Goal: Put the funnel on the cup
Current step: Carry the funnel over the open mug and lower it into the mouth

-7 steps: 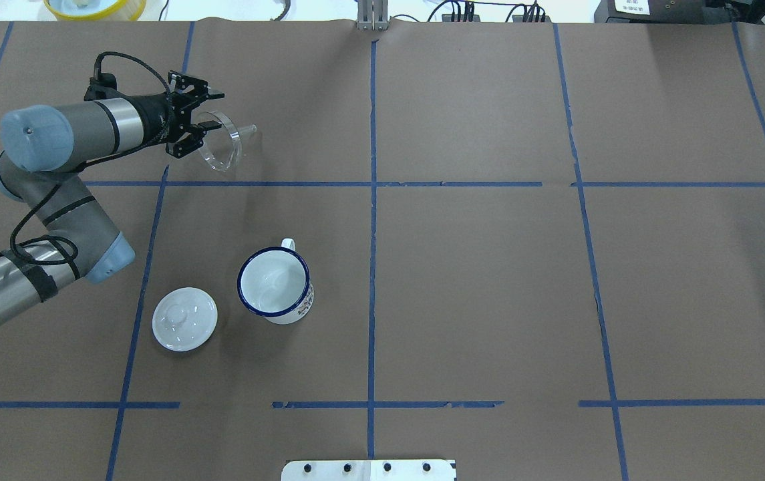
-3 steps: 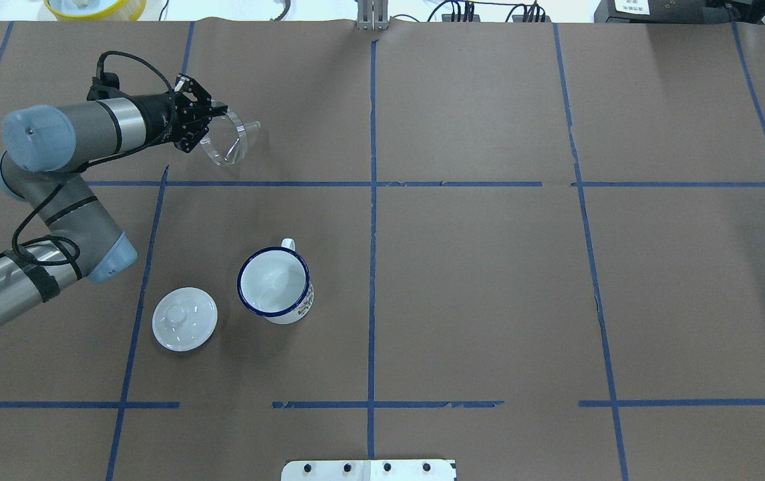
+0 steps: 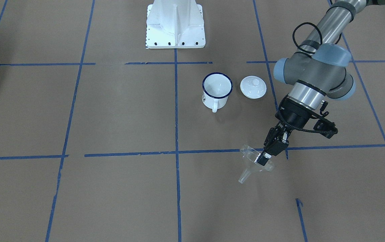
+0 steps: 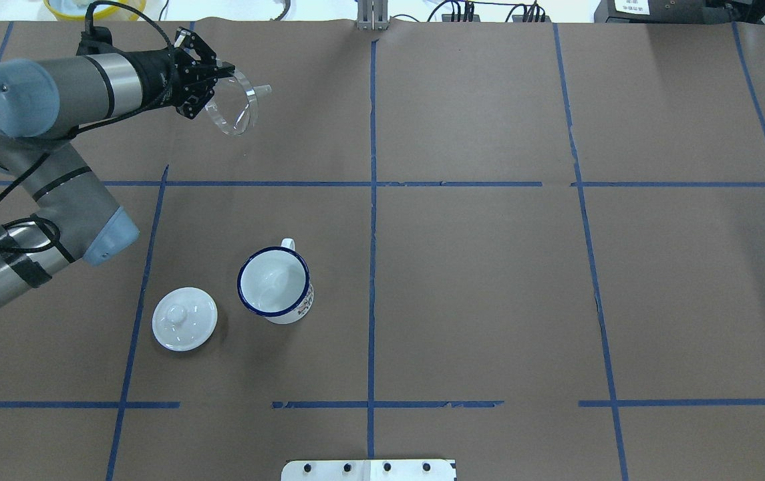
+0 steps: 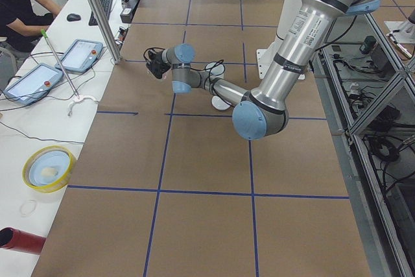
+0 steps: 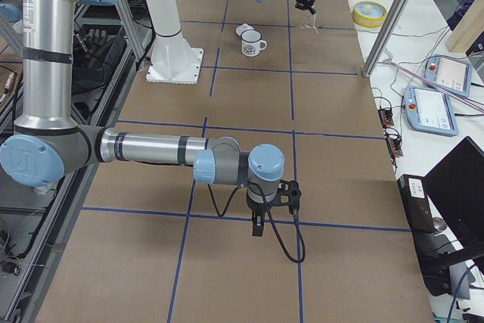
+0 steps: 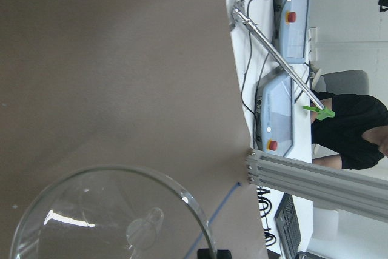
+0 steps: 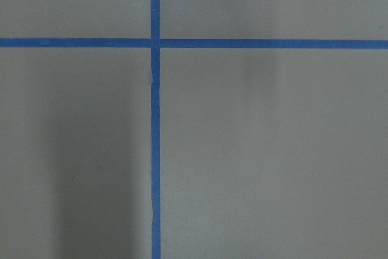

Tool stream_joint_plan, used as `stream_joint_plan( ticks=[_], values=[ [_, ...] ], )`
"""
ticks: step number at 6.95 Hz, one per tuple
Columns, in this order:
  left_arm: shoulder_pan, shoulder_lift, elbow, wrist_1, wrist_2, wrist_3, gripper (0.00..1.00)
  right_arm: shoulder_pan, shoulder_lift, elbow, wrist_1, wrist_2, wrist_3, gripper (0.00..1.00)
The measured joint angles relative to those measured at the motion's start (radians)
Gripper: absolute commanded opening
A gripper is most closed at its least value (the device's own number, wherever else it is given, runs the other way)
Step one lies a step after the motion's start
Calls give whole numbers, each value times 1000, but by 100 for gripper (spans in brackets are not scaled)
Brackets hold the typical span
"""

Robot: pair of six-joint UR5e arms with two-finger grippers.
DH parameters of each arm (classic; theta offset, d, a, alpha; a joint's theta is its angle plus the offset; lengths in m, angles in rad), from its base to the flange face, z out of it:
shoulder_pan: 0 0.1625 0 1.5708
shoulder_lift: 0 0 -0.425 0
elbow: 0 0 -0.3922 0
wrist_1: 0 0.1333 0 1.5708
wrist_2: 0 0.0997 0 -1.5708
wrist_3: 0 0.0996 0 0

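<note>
Funnel (image 4: 234, 107) carried farther from cup (image 4: 274, 284)

Left pincer (image 4: 216, 75) grips the funnel's rim over the tabletop (image 4: 489, 267). Its long axis runs in line with the pincer, spout pointing away from the arm. The cup stands upright, well apart, beside a lid (image 4: 184, 318). Right pincer (image 6: 258, 230): wide open.

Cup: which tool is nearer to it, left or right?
Left. The left tool, gripping the funnel, is beyond the cup toward the operators' side. The right tool hangs much farther off, down the table toward the robot's right end.
</note>
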Motion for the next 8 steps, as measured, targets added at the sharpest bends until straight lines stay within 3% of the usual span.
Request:
stream_joint_plan(
  ticks=[3, 5, 6, 8],
  values=[
    [0, -89, -332, 689, -96, 5, 0, 0, 0, 0, 0, 0, 0, 100],
    [20, -209, -394, 1103, -196, 93, 0, 0, 0, 0, 0, 0, 0, 100],
    [49, -243, -403, 1249, -258, 147, 0, 0, 0, 0, 0, 0, 0, 100],
    [147, -258, -412, 1400, -329, 183, 0, 0, 0, 0, 0, 0, 0, 100]
  ],
)
